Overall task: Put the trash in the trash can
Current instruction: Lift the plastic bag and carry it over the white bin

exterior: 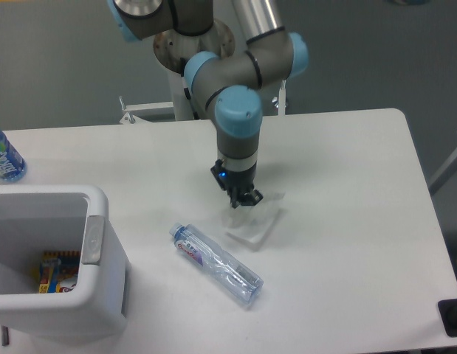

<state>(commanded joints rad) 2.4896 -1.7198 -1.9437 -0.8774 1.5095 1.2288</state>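
Note:
My gripper (pixel 245 198) points down over the middle of the table, shut on the top edge of the trash, a crumpled translucent whitish wrapper (pixel 255 224) that hangs just below and to the right of the fingers. The clear slim bottle (pixel 215 264) with a blue cap and red-blue label lies on its side on the table, down and left of the gripper and apart from it. The white trash can (pixel 95 310) stands at the front left, well away from the gripper.
A bottle with an all-blue label (pixel 4 158) stands at the table's far left edge. Colourful packaging (pixel 58 270) lies inside the bin. The robot's base (pixel 193 44) rises behind the table's back edge.

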